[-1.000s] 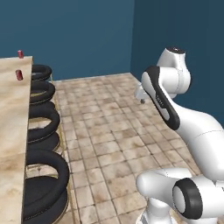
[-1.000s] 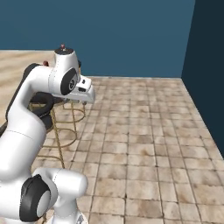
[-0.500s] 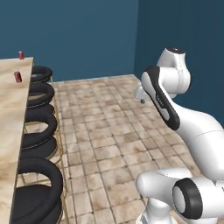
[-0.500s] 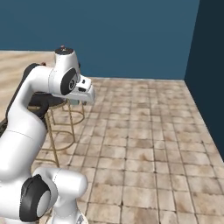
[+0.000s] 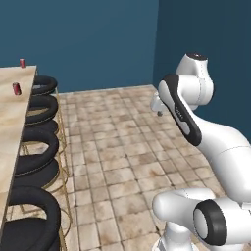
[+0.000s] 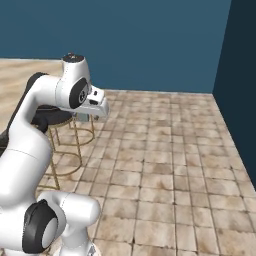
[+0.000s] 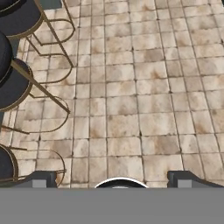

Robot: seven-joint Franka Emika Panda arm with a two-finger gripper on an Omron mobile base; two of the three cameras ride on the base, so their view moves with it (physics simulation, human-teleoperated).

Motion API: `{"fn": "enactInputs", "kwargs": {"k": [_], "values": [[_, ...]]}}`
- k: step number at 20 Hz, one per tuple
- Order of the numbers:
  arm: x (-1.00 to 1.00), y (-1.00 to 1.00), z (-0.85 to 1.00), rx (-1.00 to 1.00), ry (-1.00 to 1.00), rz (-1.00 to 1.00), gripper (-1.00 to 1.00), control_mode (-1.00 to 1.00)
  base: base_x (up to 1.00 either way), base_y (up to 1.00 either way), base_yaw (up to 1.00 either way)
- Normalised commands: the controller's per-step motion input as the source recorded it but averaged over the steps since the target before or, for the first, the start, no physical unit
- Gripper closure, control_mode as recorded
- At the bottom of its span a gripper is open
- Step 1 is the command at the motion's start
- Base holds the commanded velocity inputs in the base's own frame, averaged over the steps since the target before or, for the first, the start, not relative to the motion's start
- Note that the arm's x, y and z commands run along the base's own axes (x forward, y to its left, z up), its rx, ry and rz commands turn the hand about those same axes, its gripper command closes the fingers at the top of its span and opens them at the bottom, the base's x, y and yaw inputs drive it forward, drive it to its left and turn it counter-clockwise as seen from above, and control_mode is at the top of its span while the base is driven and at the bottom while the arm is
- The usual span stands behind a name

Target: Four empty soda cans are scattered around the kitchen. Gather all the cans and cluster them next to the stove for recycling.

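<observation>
The tool (image 7: pixel 112 179) is held above the tan tiled floor (image 7: pixel 140 100). Its two fingertips (image 7: pixel 41 179) stand wide apart at 6 o'clock in the hand view, released, with nothing between them.

Left base view: the beige marble tabletop (image 5: pixel 12 127) lies at 9 o'clock. Two soda cans stand upright on it near its far end. One soda can (image 5: pixel 22 62) is at the far corner, at 10 o'clock. The second soda can (image 5: pixel 17 88) stands nearer, well apart from the first. Both are far from the tool.

A row of black-seated stools (image 5: pixel 37 162) with gold wire legs lines the tabletop edge. Blue walls (image 5: pixel 88 39) close the far side.
</observation>
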Motion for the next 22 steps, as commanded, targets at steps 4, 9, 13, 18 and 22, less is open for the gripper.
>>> {"fn": "enactInputs", "kwargs": {"k": [4,9,13,18,22], "values": [[0.00,0.00,0.00,0.00,0.00,0.00,-1.00,1.00,0.46,-0.32,0.05],[0.00,0.00,0.00,0.00,0.00,0.00,-1.00,1.00,0.53,-0.29,0.02],[0.00,0.00,0.00,0.00,0.00,0.00,-1.00,1.00,0.54,-0.28,0.02],[0.00,0.00,0.00,0.00,0.00,0.00,-1.00,1.00,0.56,-0.28,0.02],[0.00,0.00,0.00,0.00,0.00,0.00,-1.00,1.00,0.61,-0.23,0.01]]}}
